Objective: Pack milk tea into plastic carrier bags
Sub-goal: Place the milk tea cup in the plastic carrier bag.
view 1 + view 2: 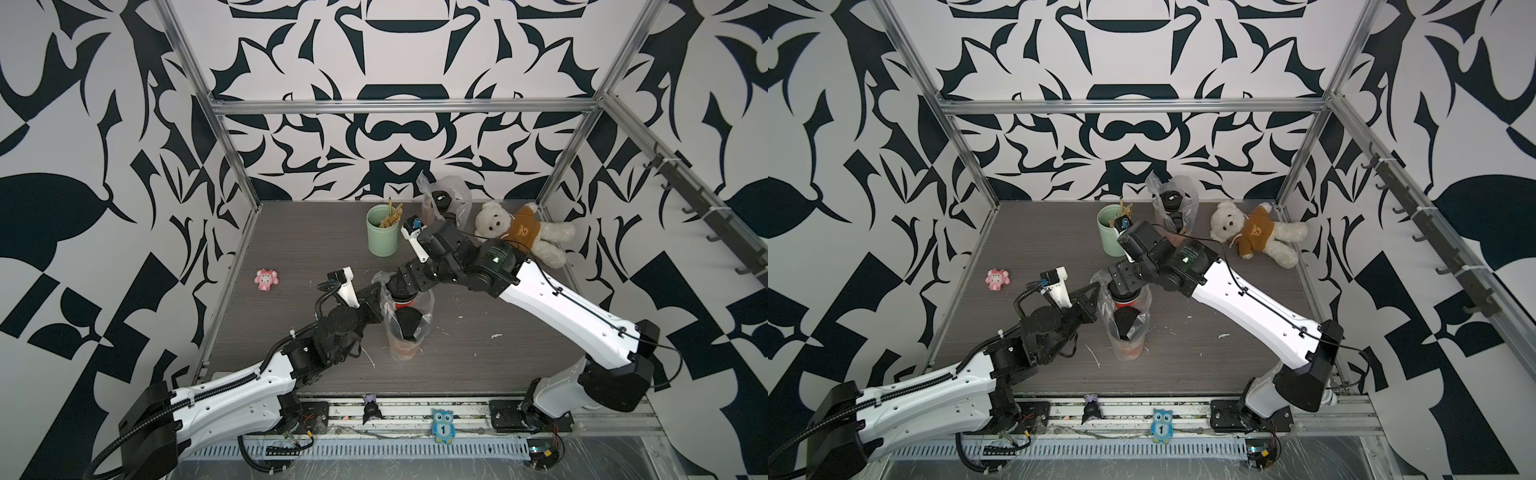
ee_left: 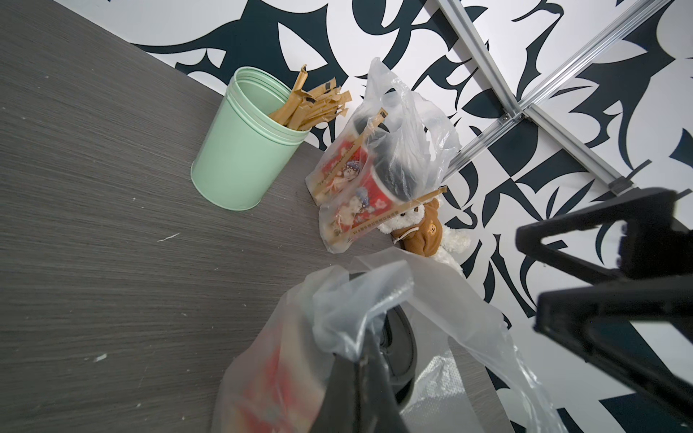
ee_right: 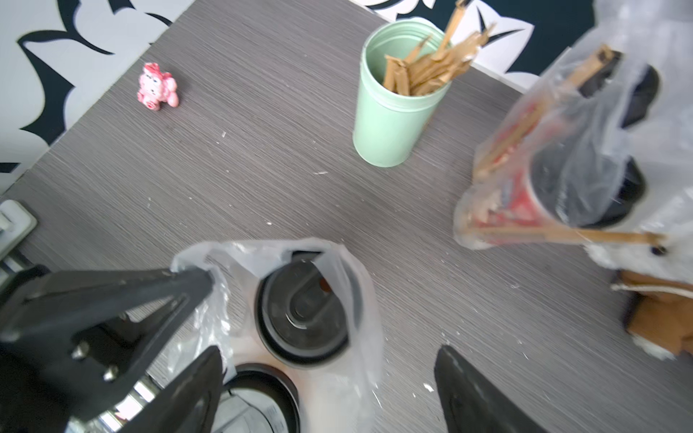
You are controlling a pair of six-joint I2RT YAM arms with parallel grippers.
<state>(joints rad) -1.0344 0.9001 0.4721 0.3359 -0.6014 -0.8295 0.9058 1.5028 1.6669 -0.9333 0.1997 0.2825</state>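
1. Two bags show in both top views. The far bag (image 1: 459, 195) by the back wall has two lidded cups in it, so I think that one is done. The near bag (image 1: 427, 307) stands in the middle of the table. It has one dark lid low inside and a red cup (image 1: 405, 306) at its mouth, right under my right gripper (image 1: 399, 291). My left gripper (image 1: 377, 305) is at the bag's rim. My arms hide only part of that bag.
2. In the left wrist view, my left gripper (image 2: 360, 371) is pressed together on a bunch of the near bag's (image 2: 337, 300) thin rim. The bag is blurry here. I see only a red smear and a bit of a black lid (image 2: 403, 337).
3. In the right wrist view, my right gripper (image 3: 330, 390) is spread wide and holds nothing. Both lids sit inside the near bag (image 3: 360, 296). One is whole (image 3: 303, 315) and one is cut off at the picture's edge (image 3: 262, 397). I think all four cups are packed. I think I am not done yet, as my right gripper is closing again. The far bag has brown sticks. I see none in the near bag.
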